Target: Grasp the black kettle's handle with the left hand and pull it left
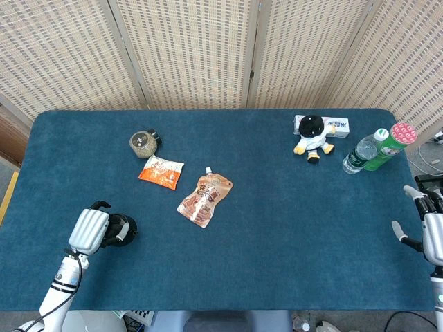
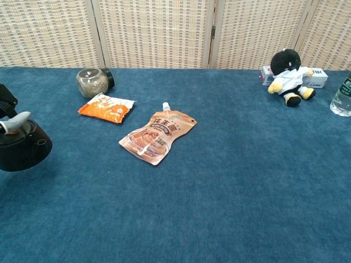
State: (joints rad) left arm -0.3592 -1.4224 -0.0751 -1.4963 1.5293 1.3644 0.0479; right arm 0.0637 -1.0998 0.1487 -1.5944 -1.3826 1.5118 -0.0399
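The black kettle point(image 1: 122, 229) point(image 2: 24, 149) stands on the blue table near its front left corner. My left hand point(image 1: 91, 229) point(image 2: 10, 118) grips the kettle's handle from the left, its fingers curled over it; the handle itself is hidden under the hand. In the chest view only a fingertip and dark finger parts show at the left edge above the kettle. My right hand point(image 1: 430, 232) rests at the table's right edge, fingers apart, holding nothing.
A glass jar point(image 1: 144, 143), an orange snack packet point(image 1: 161, 171) and a brown spouted pouch point(image 1: 205, 200) lie at centre left. At the back right are a plush doll point(image 1: 313, 137), a white box point(image 1: 336, 125), a water bottle point(image 1: 361, 154) and a green bottle point(image 1: 389, 146).
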